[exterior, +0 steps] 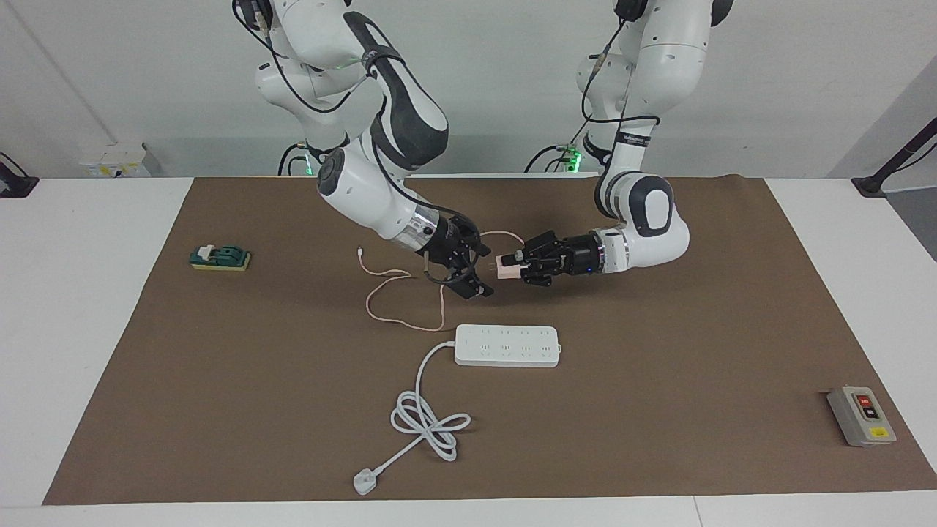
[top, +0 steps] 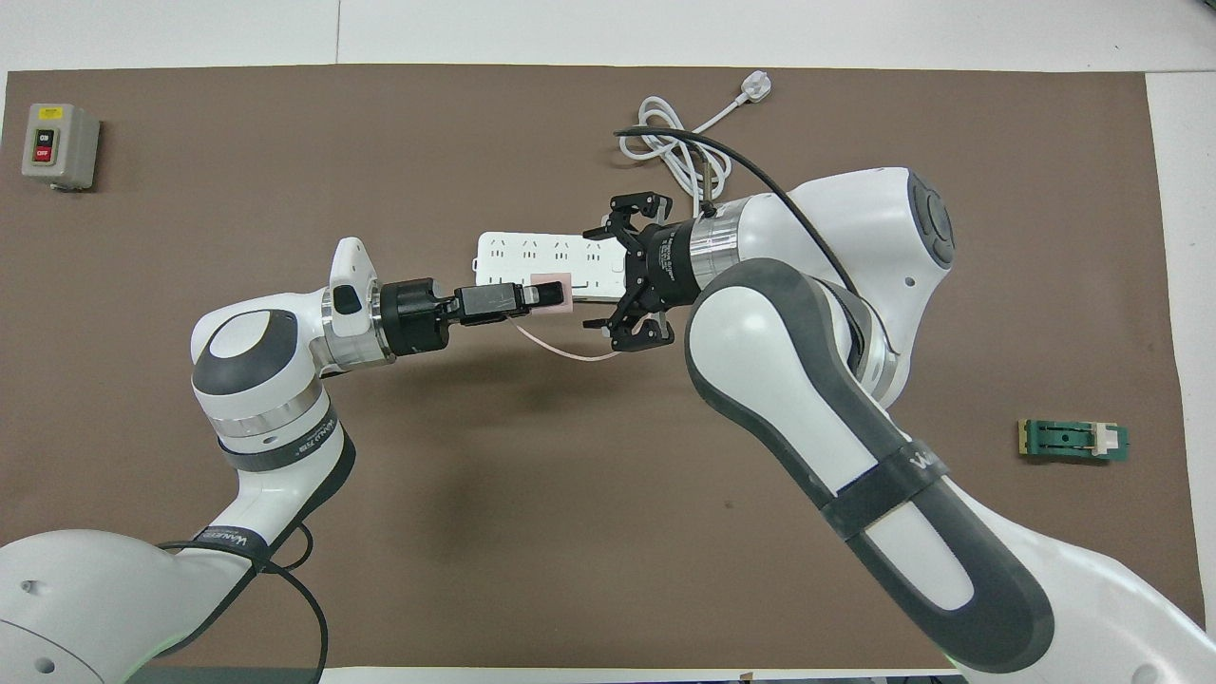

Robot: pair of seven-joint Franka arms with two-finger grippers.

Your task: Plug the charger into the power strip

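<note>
Handover point, up in the air over the brown mat on the counter (exterior: 88,307). Left claw (exterior: 512,267) is clamped on the charger (exterior: 505,268), the small pink cube held level, its prongs seeming to point toward the right arm. Right claw (exterior: 468,282) stands just beside the charger with its fingers spread wide and nothing between them, not touching the cube. My reading: the left arm holds the charger alone so that it can turn the prongs down toward a socket, and the right arm is clear of that move.

Landmark: power strip (exterior: 507,345), flat on the mat, sockets up. From overhead the charger covers part of the strip's edge nearer the robots; the facing view shows it raised and well apart from the strip. Pink cable (exterior: 399,293) trails from the charger and loops on the mat, nearer the robots than the strip and toward the right arm's end. Strip's thick white cord (exterior: 424,417) coils farther from the robots, ending in its white plug (exterior: 364,481).

Count: one charger, one power strip, one grey button box (exterior: 861,416) well toward the left arm's end, one green block (exterior: 219,257) well toward the right arm's end, two arms.

Not yet plugged in.
</note>
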